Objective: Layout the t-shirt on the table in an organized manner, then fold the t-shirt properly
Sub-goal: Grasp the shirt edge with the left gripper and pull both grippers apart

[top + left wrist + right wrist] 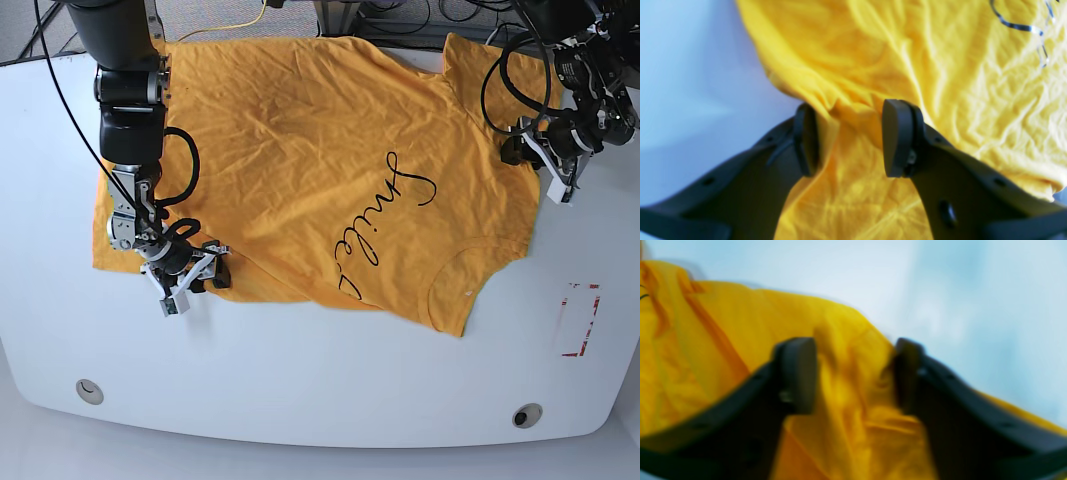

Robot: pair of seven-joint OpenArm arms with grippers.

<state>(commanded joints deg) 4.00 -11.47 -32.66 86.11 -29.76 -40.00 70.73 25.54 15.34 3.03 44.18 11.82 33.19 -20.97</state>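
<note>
Wrinkled orange-yellow cotton t-shirt (320,170) is spread on the glossy white table (300,390). Cloth is bunched between the spread jaws of the left gripper (850,140) and right gripper (853,376). Closing unevenly could trap one layer only, dragging fresh creases.

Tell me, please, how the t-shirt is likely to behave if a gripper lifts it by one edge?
The t-shirt would probably hang limp, since its thin cloth already lies in many soft creases. Only the pinched part would likely rise at first, as cloth bunches between the left gripper fingers. On the glossy table it may slide easily.
</note>
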